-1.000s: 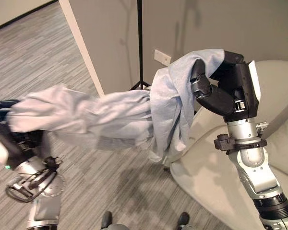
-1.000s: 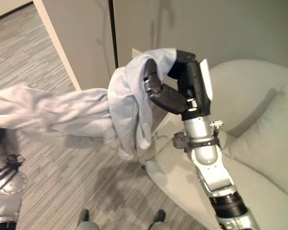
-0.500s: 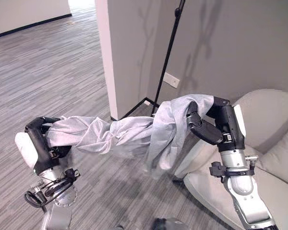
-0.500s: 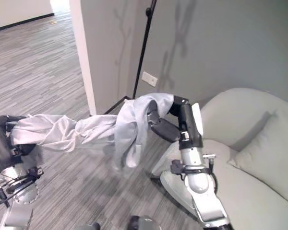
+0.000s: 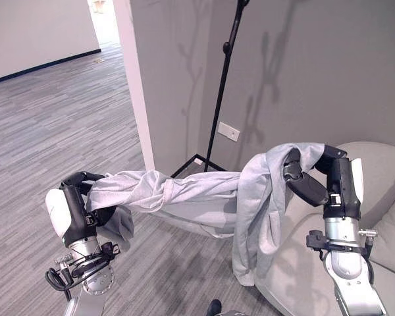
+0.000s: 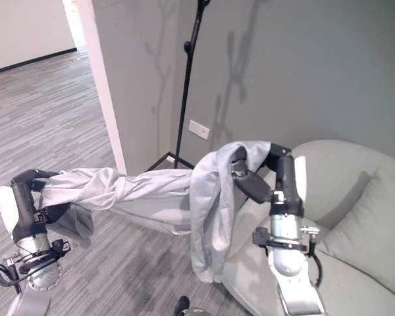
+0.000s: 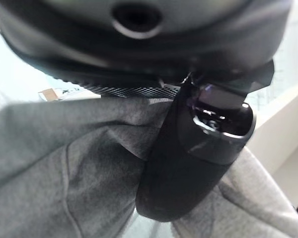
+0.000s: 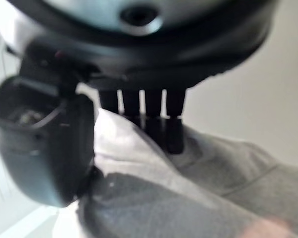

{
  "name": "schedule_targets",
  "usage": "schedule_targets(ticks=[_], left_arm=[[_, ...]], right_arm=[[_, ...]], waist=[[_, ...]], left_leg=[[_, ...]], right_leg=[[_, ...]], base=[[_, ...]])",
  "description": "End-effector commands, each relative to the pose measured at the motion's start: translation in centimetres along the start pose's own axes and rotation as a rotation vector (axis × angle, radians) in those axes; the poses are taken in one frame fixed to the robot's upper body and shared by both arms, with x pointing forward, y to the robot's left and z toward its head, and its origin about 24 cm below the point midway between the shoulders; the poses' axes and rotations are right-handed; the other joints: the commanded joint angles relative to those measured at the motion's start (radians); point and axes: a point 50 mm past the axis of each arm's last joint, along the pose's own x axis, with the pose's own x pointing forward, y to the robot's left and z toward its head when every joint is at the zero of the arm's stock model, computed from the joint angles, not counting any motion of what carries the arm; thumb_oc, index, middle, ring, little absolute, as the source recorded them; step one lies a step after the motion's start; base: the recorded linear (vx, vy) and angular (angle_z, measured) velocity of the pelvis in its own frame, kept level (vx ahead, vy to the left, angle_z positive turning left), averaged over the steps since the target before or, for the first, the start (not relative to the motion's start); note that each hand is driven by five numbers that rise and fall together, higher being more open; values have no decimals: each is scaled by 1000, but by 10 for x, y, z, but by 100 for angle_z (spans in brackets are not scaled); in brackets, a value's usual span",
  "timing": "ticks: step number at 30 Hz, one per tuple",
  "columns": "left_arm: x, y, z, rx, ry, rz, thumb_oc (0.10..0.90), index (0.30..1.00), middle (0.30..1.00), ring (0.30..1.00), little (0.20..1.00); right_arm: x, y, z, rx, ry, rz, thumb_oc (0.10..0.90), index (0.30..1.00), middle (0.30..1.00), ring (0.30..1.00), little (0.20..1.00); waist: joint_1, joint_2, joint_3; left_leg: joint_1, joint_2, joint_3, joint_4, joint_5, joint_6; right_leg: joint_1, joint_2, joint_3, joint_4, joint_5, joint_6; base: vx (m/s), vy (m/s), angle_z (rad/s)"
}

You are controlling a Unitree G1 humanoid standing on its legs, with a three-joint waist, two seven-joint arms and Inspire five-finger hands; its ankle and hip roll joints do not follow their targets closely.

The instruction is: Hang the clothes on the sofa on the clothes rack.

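A light grey garment (image 5: 184, 201) hangs stretched in the air between the left hand (image 5: 76, 204) and the right hand (image 5: 316, 181), both with fingers curled round the cloth, its folds drooping beside the pale sofa (image 5: 382, 197), while the black clothes rack (image 5: 220, 85) stands beyond against the grey wall (image 5: 303, 66), with open striped floor (image 5: 39, 125) to the left.

Two head cameras look down from slightly offset spots, sharing the grey garment (image 5: 184, 201), rack pole (image 6: 184, 92) and sofa (image 6: 362, 217); each wrist camera peers closely along its own hand into cloth.
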Motion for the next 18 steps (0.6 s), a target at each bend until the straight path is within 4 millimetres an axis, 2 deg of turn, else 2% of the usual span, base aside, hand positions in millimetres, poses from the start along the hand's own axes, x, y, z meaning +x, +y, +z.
schedule_targets(ticks=[1, 2, 3, 4, 6, 7, 8, 10, 13, 15, 18], left_arm=[[32, 18, 40, -65, -278, 114, 400, 300, 300, 300, 300], [33, 18, 40, -65, -279, 116, 400, 300, 300, 300, 300], [38, 20, 42, -46, -300, 141, 400, 300, 300, 300, 300], [39, 20, 42, -46, -300, 141, 400, 300, 300, 300, 300], [44, 23, 43, -3, -326, 162, 400, 300, 300, 300, 300], [45, 25, 44, 17, -340, 166, 400, 300, 300, 300, 300], [48, 28, 45, 52, -364, 180, 400, 300, 300, 300, 300], [55, 35, 46, 125, -405, 226, 400, 300, 300, 300, 300], [73, 47, 51, 199, -471, 341, 400, 300, 300, 300, 300], [90, 58, 59, 272, -529, 414, 400, 300, 300, 300, 300], [103, 67, 64, 338, -562, 483, 400, 300, 300, 300, 300]], right_arm=[[27, -19, 35, 9, -255, -158, 400, 300, 300, 300, 300], [28, -19, 35, 9, -256, -159, 400, 300, 300, 300, 300], [33, -16, 35, -12, -263, -152, 400, 300, 300, 300, 300], [33, -16, 35, -12, -264, -153, 400, 300, 300, 300, 300], [37, -14, 38, -53, -287, -131, 400, 300, 300, 300, 300], [38, -13, 39, -68, -296, -125, 400, 300, 300, 300, 300], [41, -13, 40, -88, -310, -121, 400, 300, 300, 300, 300], [47, -12, 43, -137, -338, -130, 400, 300, 300, 300, 300], [61, -13, 51, -200, -407, -180, 400, 300, 300, 300, 300], [70, -22, 59, -298, -465, -247, 400, 300, 300, 300, 300], [77, -29, 63, -375, -497, -331, 400, 300, 300, 300, 300]], waist=[[23, -31, -69], [25, -31, -66], [41, -40, -44], [42, -40, -43], [57, -44, -36], [63, -43, -34], [72, -39, -34], [81, -28, -34], [97, -15, -19], [94, -1, -24], [100, 9, -57]], left_leg=[[-140, -44, 38, 198, -23, 3], [-148, -41, 39, 214, -26, 0], [-221, 17, 80, 267, 6, 12], [-222, 18, 82, 268, 5, 12], [-252, 33, 83, 195, -45, 35], [-249, 28, 73, 148, -50, 41], [-261, 21, 39, 75, -29, 39], [-269, 14, -38, -97, 77, 17], [-318, 34, -153, -251, 168, -8], [-320, 54, -133, -320, 219, -25], [-285, 58, -128, -314, 226, -17]], right_leg=[[142, 25, 0, -211, -23, 127], [142, 28, 2, -213, -22, 123], [174, 29, 14, -225, -38, 114], [173, 29, 16, -225, -38, 114], [185, 27, 35, -228, -49, 124], [184, 27, 47, -228, -52, 128], [187, 32, 66, -229, -60, 132], [192, 46, 94, -228, -71, 131], [228, 70, 149, -218, -119, 117], [260, 87, 158, -198, -159, 114], [279, 83, 178, -158, -183, 125]], base=[[-9, -37, -55], [61, -30, -43], [35, -23, -28], [83, 3, -16], [106, 65, -16], [137, 119, -17], [110, 134, -29], [144, 148, -55], [214, 143, -53], [234, 221, -50], [214, 253, -33]])
